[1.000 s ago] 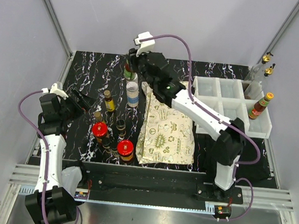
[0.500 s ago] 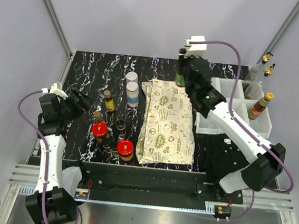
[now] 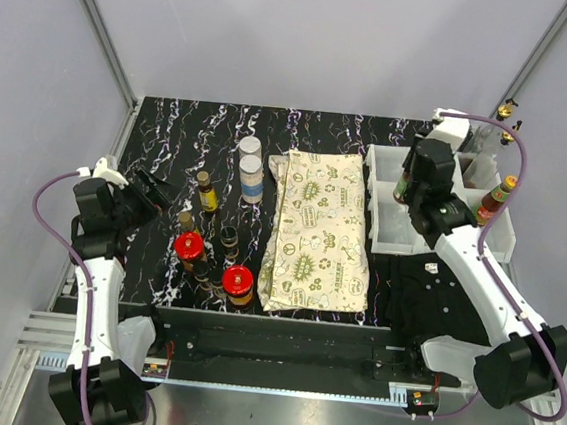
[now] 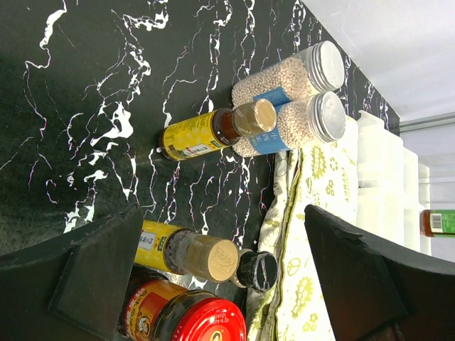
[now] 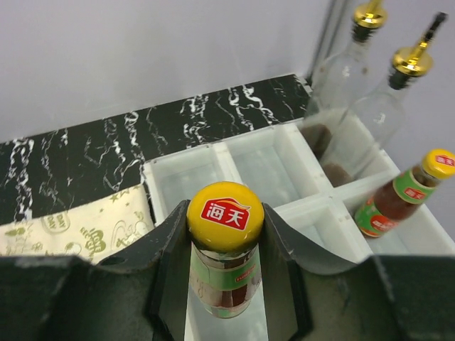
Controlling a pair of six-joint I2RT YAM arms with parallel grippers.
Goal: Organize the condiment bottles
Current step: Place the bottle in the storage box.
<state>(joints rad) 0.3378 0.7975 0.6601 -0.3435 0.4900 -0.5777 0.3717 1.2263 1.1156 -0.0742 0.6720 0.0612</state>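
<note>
The yellow-capped sauce bottle [image 5: 225, 213] — clear glass, round cap w/ a red logo, green label band, dark reddish-brown fill — is pinched at the neck between the two black fingers of the right gripper [image 5: 225, 273]. It is held upright over one of the near compartments of the white plastic bin [image 5: 220, 153]; whether its base touches the bin floor cannot be told. The bin is seen to be smooth and translucent-white, divided into rectangular compts. In the near-right compt. a second sauce bottle [image 5: 394, 202] of the same kind is stood. At the far-right corner two clear glass cruets [image 5: 373, 117] w/ gold pourers are seen, apparently inside the bin. The left gripper [image 4: 222, 220] is held w/ jaws spread wide, nothing between them, beside the bottle cluster on the black marble-look tabletop [image 3: 172, 121], which is veined in white. In its wrist view two clear cylindrical jars [image 4: 284, 77] w/ ribbed silvery-white lids are shown packed w/ pale round pellets and touching each other; a gold-capped bottle [image 4: 213, 131] w/ a yellow label is set just beside them. Nearer are noted a second gold-capped bottle [image 4: 188, 252], a small black-capped bottle [image 4: 257, 270] and a glossy red-lidded jar [image 4: 195, 323]. A cream cloth [image 3: 317, 231] — creased, printed in green — is laid between the cluster and the bin.
</note>
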